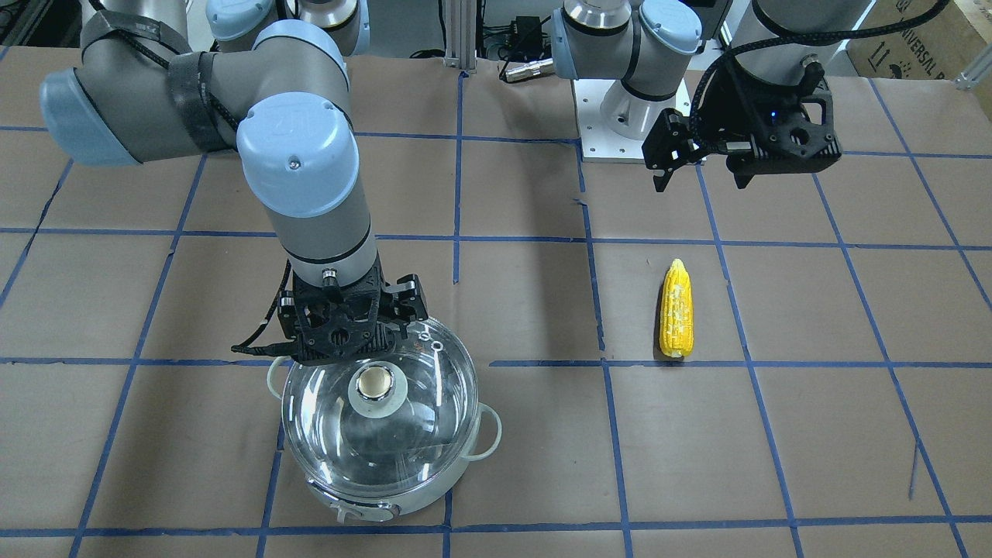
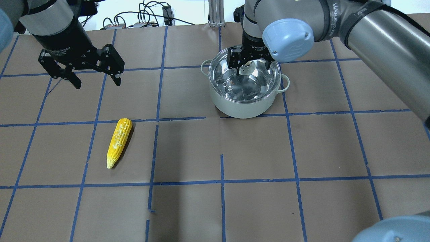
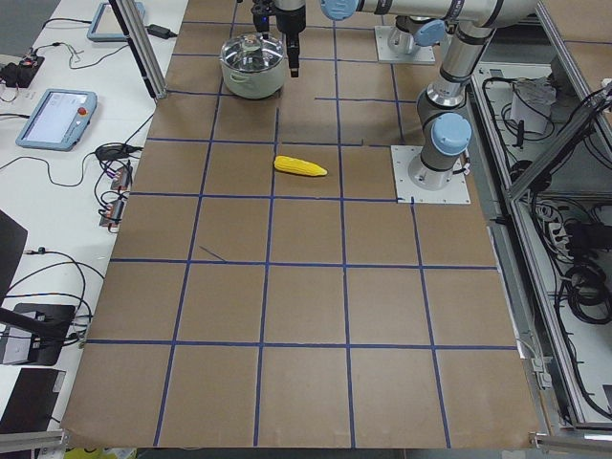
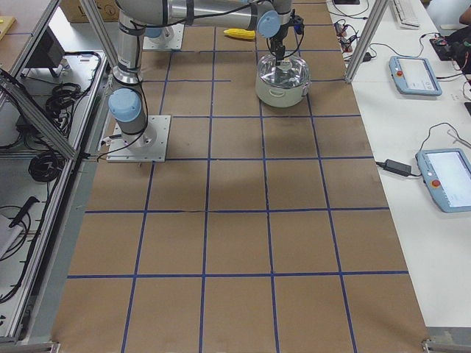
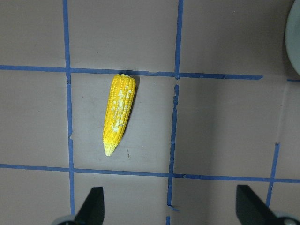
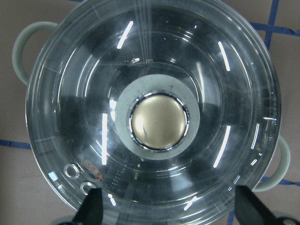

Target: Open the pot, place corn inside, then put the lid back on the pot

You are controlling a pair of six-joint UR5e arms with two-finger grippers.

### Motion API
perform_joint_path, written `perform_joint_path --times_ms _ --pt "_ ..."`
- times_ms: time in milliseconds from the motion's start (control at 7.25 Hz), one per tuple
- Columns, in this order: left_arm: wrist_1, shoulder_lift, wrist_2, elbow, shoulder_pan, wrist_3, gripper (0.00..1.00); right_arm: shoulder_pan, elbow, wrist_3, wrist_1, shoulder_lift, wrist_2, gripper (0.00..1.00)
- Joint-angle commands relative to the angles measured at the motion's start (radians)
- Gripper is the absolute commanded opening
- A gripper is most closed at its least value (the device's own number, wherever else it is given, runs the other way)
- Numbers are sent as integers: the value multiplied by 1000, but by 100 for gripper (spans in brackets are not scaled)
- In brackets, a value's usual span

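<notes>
The steel pot [image 2: 242, 105] stands at the far side of the table with the clear glass lid [image 2: 250, 84] on it. My right gripper [image 2: 252, 69] is open just above the lid, a finger on each side of the cream-topped knob [image 6: 159, 122], not closed on it. The pot [image 1: 438, 492] and knob [image 1: 374, 382] also show in the front view, under the right gripper [image 1: 350, 332]. The yellow corn [image 2: 118, 141] lies flat on the table to the left. My left gripper [image 2: 97, 80] is open and empty, hovering above the table beyond the corn [image 5: 119, 112].
The table is brown paper with a blue tape grid [image 2: 221, 181]. The right arm's mounting plate [image 1: 620, 143] lies near the robot's side. Cables and aluminium posts [image 2: 215, 13] stand past the far edge. Tablets [image 4: 416, 73] lie on a side bench.
</notes>
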Motion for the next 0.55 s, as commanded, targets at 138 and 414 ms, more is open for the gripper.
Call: perform_joint_path --times_ms 138,414 --pt "0 -2 0 0 0 0 100 3 -72 -3 8 55 -1 99" --pt "3 -6 2 0 5 15 100 3 -77 -3 5 77 -1 96"
